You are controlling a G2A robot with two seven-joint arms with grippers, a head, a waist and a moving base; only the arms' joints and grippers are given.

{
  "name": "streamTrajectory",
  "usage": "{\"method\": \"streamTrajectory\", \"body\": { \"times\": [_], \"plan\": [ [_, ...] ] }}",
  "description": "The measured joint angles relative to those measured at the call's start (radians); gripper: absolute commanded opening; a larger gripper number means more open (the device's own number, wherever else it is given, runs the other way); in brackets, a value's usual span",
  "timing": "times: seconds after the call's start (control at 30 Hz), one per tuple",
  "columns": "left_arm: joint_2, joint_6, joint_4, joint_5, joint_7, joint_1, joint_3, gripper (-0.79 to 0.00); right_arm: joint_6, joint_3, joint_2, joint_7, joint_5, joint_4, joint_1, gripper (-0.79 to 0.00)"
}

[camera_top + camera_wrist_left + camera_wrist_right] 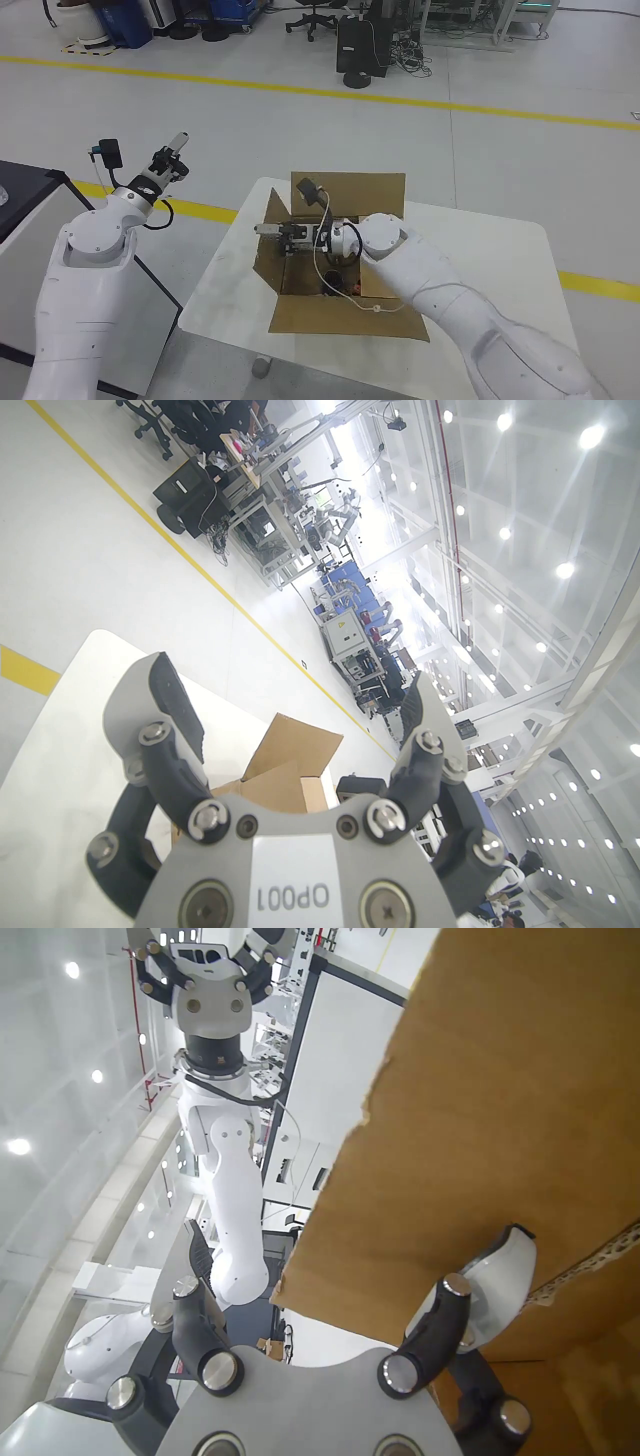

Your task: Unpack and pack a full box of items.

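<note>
We judge we're opening the box [350, 190]: right hand [355, 1248], spread apart, straddles its flap [475, 1128] toward the bench [480, 250]'s left edge; next, pinch it; left hand [289, 672] gapes empty

The box [350, 190] is plain brown cardboard, paler along one flap's torn edge. The table [490, 250] is white. The floor [300, 130] is pale grey, crossed by yellow lines. The left gripper [290, 695] and right gripper [355, 1233] are light grey with black pads and links.
</note>
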Motion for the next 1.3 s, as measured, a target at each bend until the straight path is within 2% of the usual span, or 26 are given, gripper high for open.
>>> {"method": "streamTrajectory", "body": {
  "times": [0.43, 0.57, 0.7, 0.87, 1.03, 1.17, 1.3],
  "plan": [
    [0.0, 0.0, 0.0, 0.0, 0.0, 0.0, 0.0, 0.0, 0.011, -0.031, -0.088, 0.017, -0.077, 0.118, 0.017, 0.0],
    [0.0, 0.0, 0.0, 0.0, 0.0, 0.0, 0.0, 0.0, -0.042, 0.003, -0.091, 0.057, -0.052, 0.141, 0.03, 0.0],
    [0.0, 0.0, 0.0, 0.0, 0.0, 0.0, 0.0, 0.0, -0.101, 0.059, -0.074, 0.111, -0.016, 0.15, 0.042, 0.0],
    [0.0, 0.0, 0.0, 0.0, 0.0, 0.0, 0.0, 0.0, -0.155, 0.159, -0.021, 0.21, 0.019, 0.132, 0.048, 0.0],
    [0.0, 0.0, 0.0, 0.0, 0.0, 0.0, 0.0, 0.0, -0.179, 0.303, 0.067, 0.255, 0.008, 0.063, 0.017, 0.0],
    [0.0, 0.0, 0.0, 0.0, 0.0, 0.0, 0.0, 0.0, -0.135, 0.44, 0.151, 0.286, -0.041, -0.053, -0.056, 0.0],
    [0.0, 0.0, 0.0, 0.0, 0.0, 0.0, 0.0, 0.0, -0.033, 0.615, 0.242, 0.356, -0.092, -0.232, -0.181, 0.0]
  ]
}}
